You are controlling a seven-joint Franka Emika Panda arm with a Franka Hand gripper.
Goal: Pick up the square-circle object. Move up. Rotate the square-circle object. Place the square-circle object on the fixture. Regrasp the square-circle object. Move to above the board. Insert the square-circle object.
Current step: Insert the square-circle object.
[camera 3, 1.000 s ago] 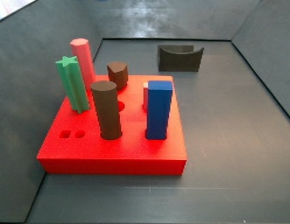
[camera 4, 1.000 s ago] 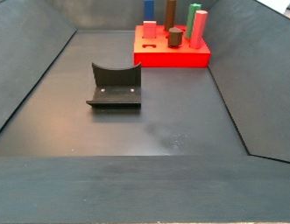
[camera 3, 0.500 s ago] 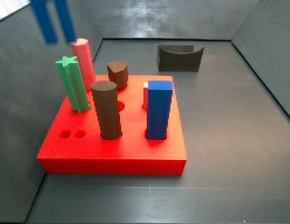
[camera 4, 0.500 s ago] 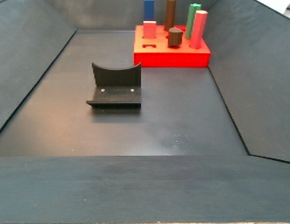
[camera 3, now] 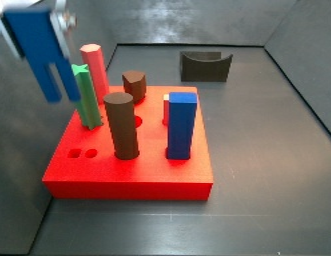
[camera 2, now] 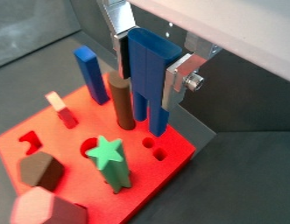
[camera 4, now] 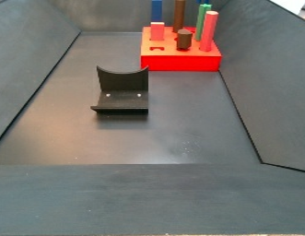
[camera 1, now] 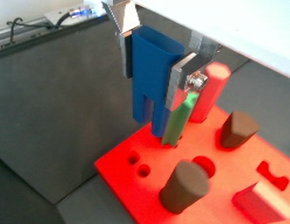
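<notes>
The square-circle object (camera 1: 146, 63) (camera 2: 144, 70) is a dark blue piece with two legs pointing down, and my gripper (camera 1: 151, 84) (camera 2: 147, 84) is shut on its upper body. In a side view the gripper (camera 3: 34, 28) holds the square-circle object (camera 3: 44, 58) in the air over the far left of the red board (camera 3: 128, 176), above the level of the peg tops. Two small holes (camera 3: 81, 154) (camera 2: 157, 149) sit near the board's left front corner. The dark fixture (camera 3: 205, 66) (camera 4: 122, 89) stands on the floor, apart from the board (camera 4: 180, 61).
On the board stand a green star peg (camera 3: 82, 95), a pink-red peg (camera 3: 93, 68), a tall brown cylinder (camera 3: 121, 125), a short brown peg (camera 3: 134, 85) and a thick blue square block (camera 3: 181, 125). Grey walls (camera 3: 21, 150) enclose the floor.
The gripper with the blue piece has come down into the side view, from only its legs showing at the top edge to the whole piece showing beside the green peg.
</notes>
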